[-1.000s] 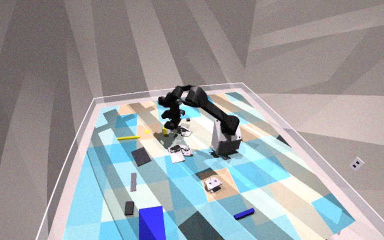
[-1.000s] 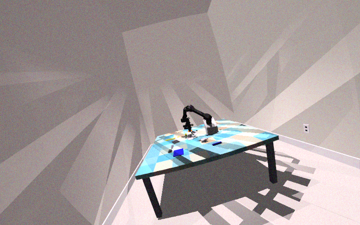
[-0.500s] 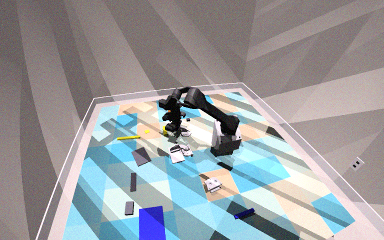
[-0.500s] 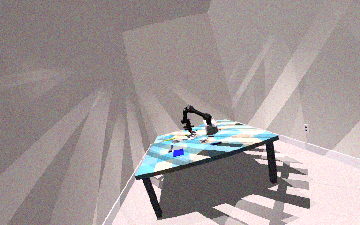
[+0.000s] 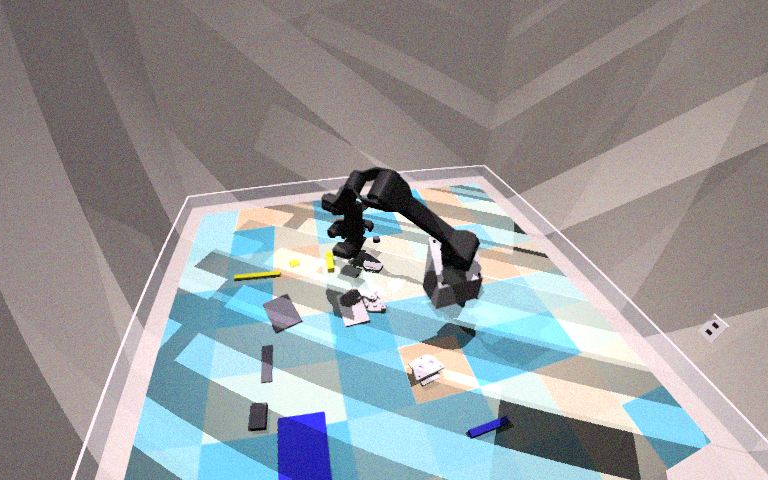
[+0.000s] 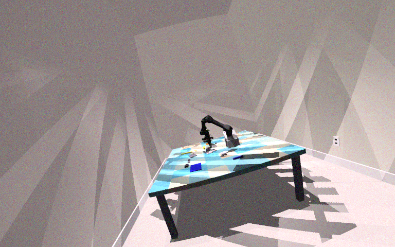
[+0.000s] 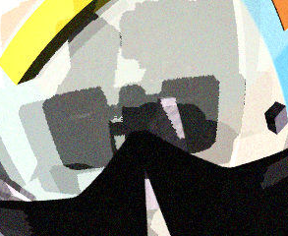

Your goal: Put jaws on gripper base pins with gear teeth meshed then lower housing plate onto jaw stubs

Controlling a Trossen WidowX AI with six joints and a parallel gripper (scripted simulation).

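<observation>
My gripper points down near the back middle of the table; its fingers are shut with nothing seen between them. A pale narrow part, perhaps a jaw, shows just beyond the fingertips, partly in shadow. A pale part lies right of the gripper in the top view. Nearer the front, a pale piece with raised details lies beside a flat pale plate; it looks like the gripper base. A white plate with round features, perhaps the housing plate, lies apart, nearer the front. Meshing cannot be seen.
A yellow bar stands close left of the gripper; another yellow bar is farther left. A small black block lies behind. A grey plate, blue slab and blue bar lie nearer the front.
</observation>
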